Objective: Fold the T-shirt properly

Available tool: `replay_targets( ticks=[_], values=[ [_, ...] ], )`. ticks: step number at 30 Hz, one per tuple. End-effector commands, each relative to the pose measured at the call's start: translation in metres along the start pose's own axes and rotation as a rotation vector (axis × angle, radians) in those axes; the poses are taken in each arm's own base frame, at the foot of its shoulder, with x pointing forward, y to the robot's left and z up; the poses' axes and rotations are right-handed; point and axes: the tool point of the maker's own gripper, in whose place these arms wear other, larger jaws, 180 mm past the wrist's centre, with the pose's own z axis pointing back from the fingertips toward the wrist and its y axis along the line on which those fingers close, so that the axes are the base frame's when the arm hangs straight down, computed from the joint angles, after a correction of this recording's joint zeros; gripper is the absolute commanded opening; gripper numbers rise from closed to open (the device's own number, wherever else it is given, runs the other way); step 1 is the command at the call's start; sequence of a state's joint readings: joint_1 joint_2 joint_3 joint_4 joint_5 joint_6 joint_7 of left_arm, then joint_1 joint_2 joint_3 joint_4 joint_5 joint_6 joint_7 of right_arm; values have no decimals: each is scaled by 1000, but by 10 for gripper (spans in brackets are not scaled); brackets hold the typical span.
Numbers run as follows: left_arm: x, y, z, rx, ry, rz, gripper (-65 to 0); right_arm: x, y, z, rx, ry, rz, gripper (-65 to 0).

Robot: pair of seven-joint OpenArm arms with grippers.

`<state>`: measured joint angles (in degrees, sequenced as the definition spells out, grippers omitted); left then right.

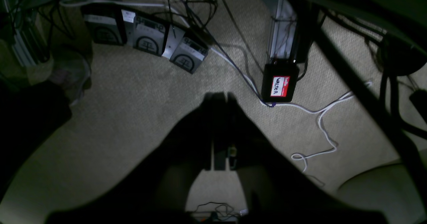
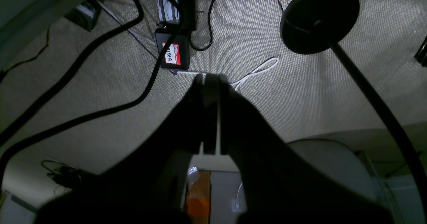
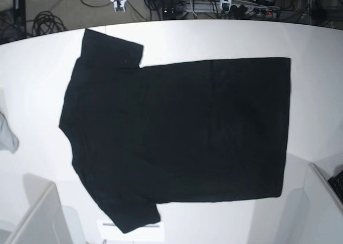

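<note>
Overhead, the base view is showing the large black short-sleeved cloth T-shirt (image 3: pixel 177 131) lying spread flat, plain side up, across the middle of the white bench (image 3: pixel 316 94), its collar end toward the left edge and its straight hem running near the right edge; one sleeve is pointing toward the far-left corner and the other toward the near edge. A small grey cloth scrap (image 3: pixel 7 137) is sitting at the left edge, apart from the shirt. Only the gripper tips of both arms are appearing at the top edge of this view. The wrist cameras are showing what the base view is not: both are looking down at a beige carpeted floor (image 1: pixel 133 117) instead of the bench, and neither is catching the shirt. The left gripper (image 1: pixel 220 98) is showing as a dark silhouette with its fingers pressed together and nothing visible between them. A black box with a red-and-white name label (image 1: pixel 279 84) is lying beyond it, with a white cable (image 1: pixel 320 117) trailing beside it and grey rectangular units (image 1: pixel 150 35) standing further off. The right gripper (image 2: pixel 210 78) is likewise pressed together with nothing held, hanging over the same labelled box, thick black cables (image 2: pixel 100 110) and a round black stand base (image 2: pixel 318 17).
</note>
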<state>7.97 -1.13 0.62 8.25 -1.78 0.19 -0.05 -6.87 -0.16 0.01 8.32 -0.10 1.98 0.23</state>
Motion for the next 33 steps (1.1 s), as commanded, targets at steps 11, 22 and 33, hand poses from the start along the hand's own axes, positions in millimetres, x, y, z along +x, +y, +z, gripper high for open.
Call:
replay_targets(
  ticks=[11, 22, 33],
  values=[
    [-1, 10, 3, 16, -44, -10, -650, 3, -3, 1, -4, -31, -3, -650],
    [-20, 53, 34, 69, -165, -70, -650, -12, -19, 29, -40, -130, -30, -650],
    [-21, 71, 112, 69, -348, -167, -650, -32, -81, 82, -185, -244, -181, -650]
  ],
)
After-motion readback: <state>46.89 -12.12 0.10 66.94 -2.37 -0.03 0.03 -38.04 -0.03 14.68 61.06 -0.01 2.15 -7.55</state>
